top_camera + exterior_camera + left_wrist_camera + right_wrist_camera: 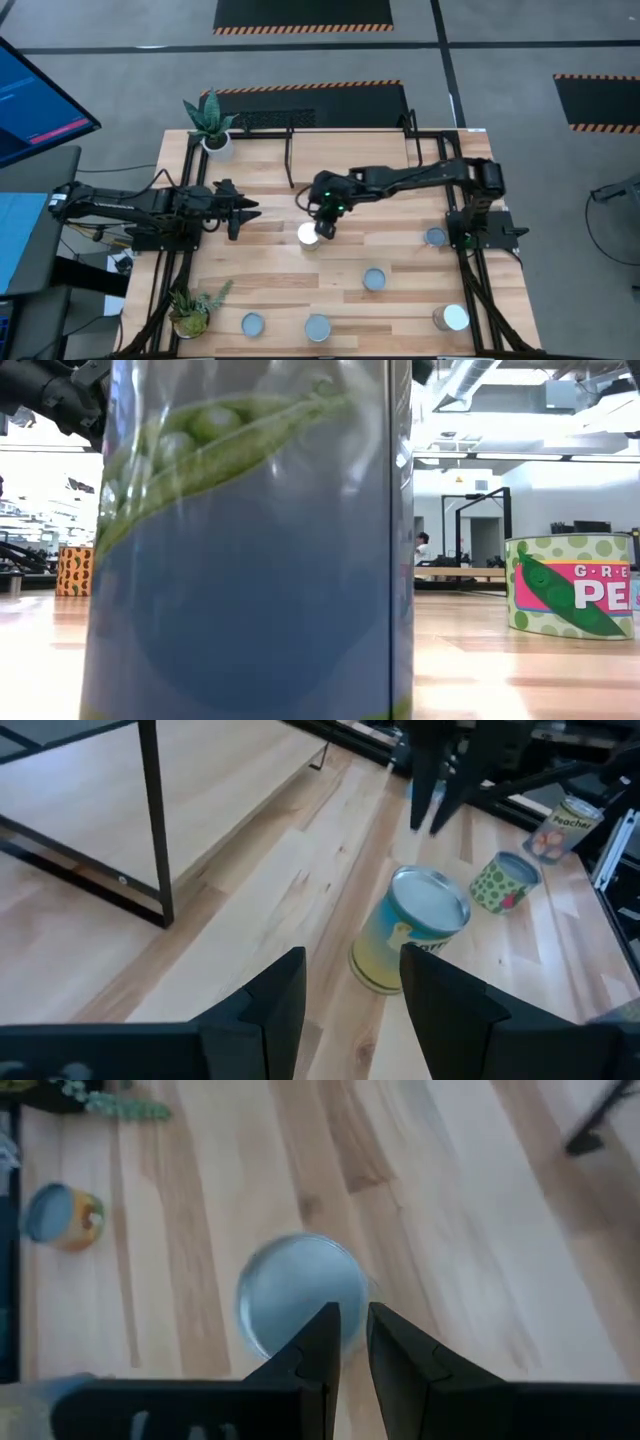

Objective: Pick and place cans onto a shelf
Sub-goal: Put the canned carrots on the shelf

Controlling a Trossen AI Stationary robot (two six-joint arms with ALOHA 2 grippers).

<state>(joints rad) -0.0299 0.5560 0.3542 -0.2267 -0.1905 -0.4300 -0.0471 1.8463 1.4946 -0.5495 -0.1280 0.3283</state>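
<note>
Several cans with silver tops stand on the wooden table. One, with a yellow and blue label, stands near the middle. My right gripper hovers just above it, pointing steeply down, its fingers a narrow gap apart with nothing between them. My left gripper waits at the table's left, open and facing that can from a distance. The shelf, a light board on a thin black frame, stands at the table's far side.
Other cans stand at the right, right of centre and along the near edge. One pea can fills the low view. Potted plants stand at the far left and near left.
</note>
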